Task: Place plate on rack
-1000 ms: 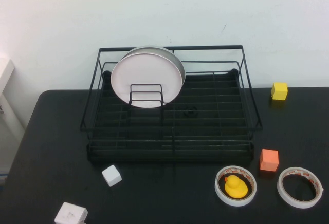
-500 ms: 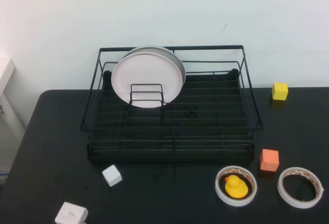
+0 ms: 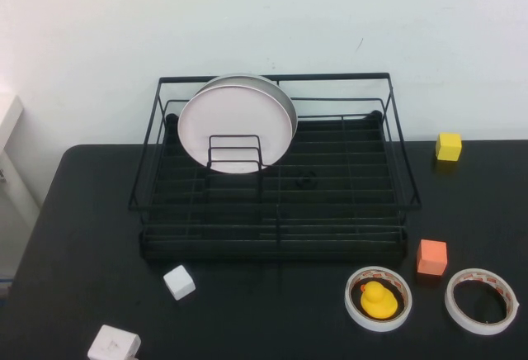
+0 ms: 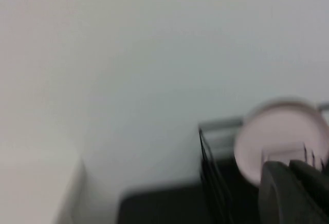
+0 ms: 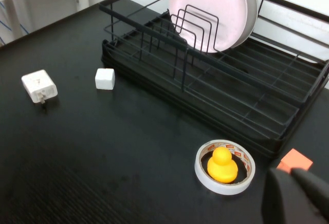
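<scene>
The pale pink plate stands upright in the wire dividers at the back left of the black rack. A grey-white plate leans right behind it. The right wrist view shows the plate and rack from the front right. The left wrist view shows the plate and a corner of the rack, blurred. My left gripper is shut and empty, away from the rack. My right gripper is shut and empty, high up and well short of the orange cube. Neither gripper shows in the high view.
On the black table in front of the rack are a white cube, a white charger, a tape roll with a yellow duck inside, an orange cube and a second tape roll. A yellow cube sits right of the rack.
</scene>
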